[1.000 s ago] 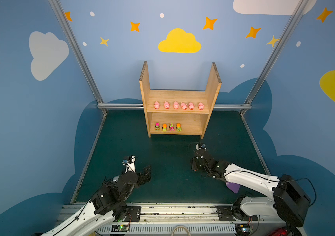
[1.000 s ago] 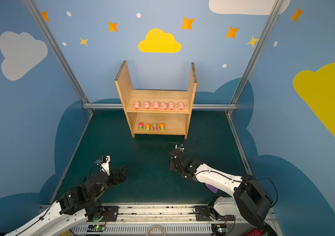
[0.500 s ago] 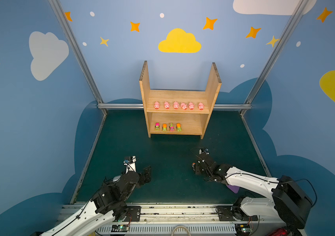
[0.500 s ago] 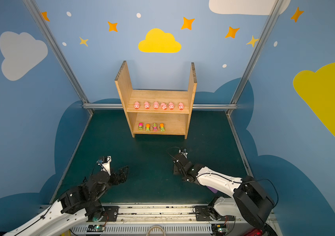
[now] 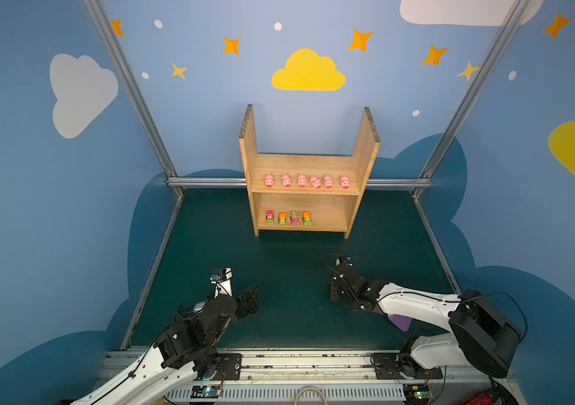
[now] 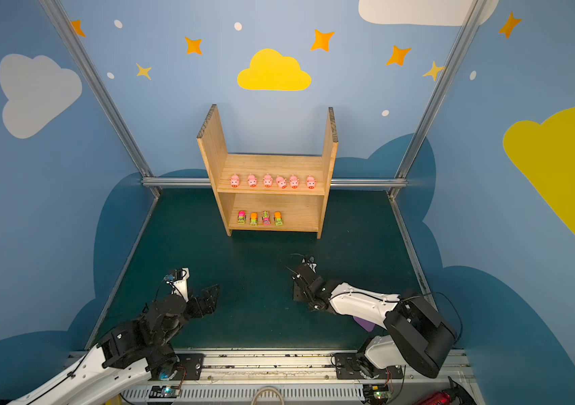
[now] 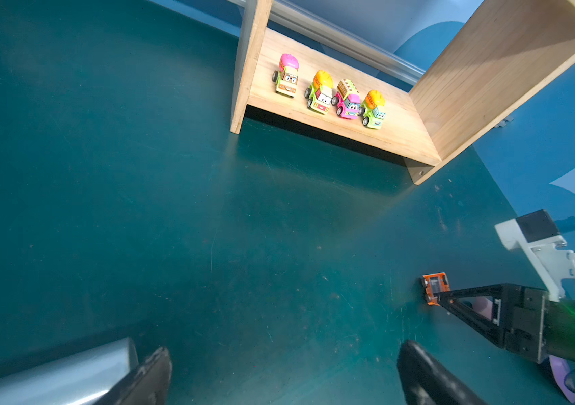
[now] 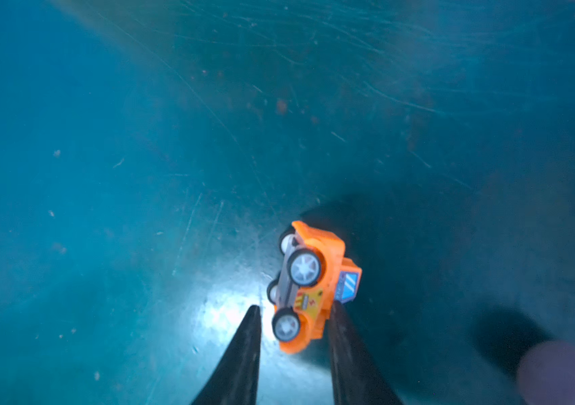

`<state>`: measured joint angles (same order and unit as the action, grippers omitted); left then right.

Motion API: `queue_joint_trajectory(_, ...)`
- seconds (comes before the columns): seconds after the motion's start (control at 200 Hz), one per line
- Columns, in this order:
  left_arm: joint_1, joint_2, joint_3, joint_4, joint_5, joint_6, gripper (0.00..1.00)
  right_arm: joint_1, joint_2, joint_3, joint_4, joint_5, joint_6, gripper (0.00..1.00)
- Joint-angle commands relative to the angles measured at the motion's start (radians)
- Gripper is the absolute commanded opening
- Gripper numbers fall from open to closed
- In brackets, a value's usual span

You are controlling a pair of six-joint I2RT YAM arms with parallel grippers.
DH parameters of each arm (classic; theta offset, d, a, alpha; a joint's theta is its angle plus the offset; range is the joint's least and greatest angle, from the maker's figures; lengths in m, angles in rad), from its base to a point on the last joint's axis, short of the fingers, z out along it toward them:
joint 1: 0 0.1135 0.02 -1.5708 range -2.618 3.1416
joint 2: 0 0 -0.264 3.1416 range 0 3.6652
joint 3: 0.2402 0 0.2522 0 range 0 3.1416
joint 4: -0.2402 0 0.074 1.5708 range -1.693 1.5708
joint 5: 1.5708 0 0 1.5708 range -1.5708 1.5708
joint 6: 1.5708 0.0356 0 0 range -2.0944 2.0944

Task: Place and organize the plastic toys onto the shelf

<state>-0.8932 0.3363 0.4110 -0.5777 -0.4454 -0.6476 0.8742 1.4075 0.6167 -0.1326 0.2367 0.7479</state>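
The shelf [image 5: 307,191] stands at the back of the mat. Several pink pigs [image 5: 302,180] line its upper board and several bright toy vehicles [image 5: 288,218] [image 7: 328,94] line its lower board. One orange toy car [image 8: 309,280] [image 7: 435,287] lies on its side on the mat, hidden under the arm in both top views. My right gripper [image 8: 293,310] [image 5: 333,296] points down at the car and is still slightly open around one end of it, one finger on its roof and the other just short of its wheels. My left gripper [image 7: 284,350] [image 5: 251,298] hangs wide open and empty above the near left mat.
A purple scoop [image 5: 400,321] [image 6: 365,323] lies under the right arm near the front rail. A silver metal cylinder [image 7: 68,371] lies beside the left gripper in the left wrist view. Blue walls and metal posts surround the mat.
My right gripper has dropped toward the mat and come slightly nearer the front, and its jaws have narrowed on the orange car. The left arm has hardly moved.
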Motion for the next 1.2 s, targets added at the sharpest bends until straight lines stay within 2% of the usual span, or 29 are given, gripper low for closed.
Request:
queue_joint_trajectory(0.0, -0.001, -0.023, -0.013, -0.029, -0.022, -0.002, 1.00, 0.017, 0.036, 0.049, -0.034, 0.024, 0.001, 0.30)
queue_joint_trajectory(0.426, -0.001, -0.119, -0.032, -0.071, -0.027, -0.008, 1.00, 0.085, 0.207, 0.251, -0.215, 0.179, -0.021, 0.24)
queue_joint_trajectory(0.916, -0.001, -0.136, -0.038, -0.070, -0.026, -0.006, 1.00, 0.119, 0.346, 0.424, -0.317, 0.229, -0.062, 0.23)
queue_joint_trajectory(1.011, -0.001, -0.141, -0.041, -0.071, -0.026, -0.006, 1.00, 0.125, 0.324, 0.417, -0.314, 0.234, -0.061, 0.27)
queue_joint_trajectory(1.192, -0.001, -0.140, -0.041, -0.068, -0.027, -0.001, 1.00, 0.127, 0.251, 0.371, -0.312, 0.249, -0.033, 0.45)
